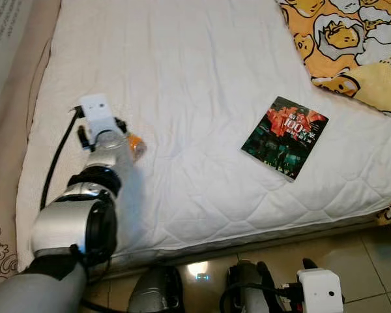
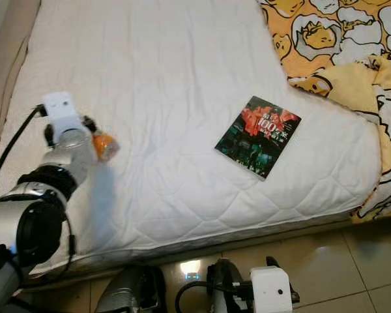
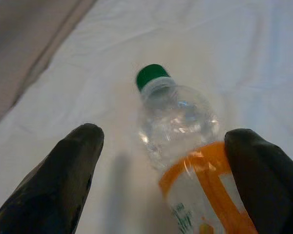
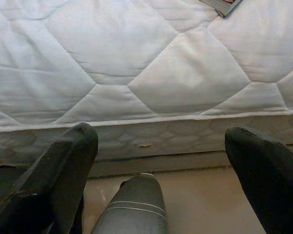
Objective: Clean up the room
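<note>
White quilted mattress [image 1: 202, 130], left hand [image 3: 166, 170] spread wide around clear bottle [image 3: 185, 161], one finger [image 3: 263, 180] above label

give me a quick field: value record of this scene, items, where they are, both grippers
surface: white quilted mattress
bottle: clear plastic bottle, green cap, orange label, lying on the mattress near its left edge
book: dark-covered book lying flat on the mattress right side
blanket: yellow patterned blanket at the far right corner
left gripper: open, fingers either side of the bottle
right gripper: open, low by the mattress edge, above the tiled floor
</note>
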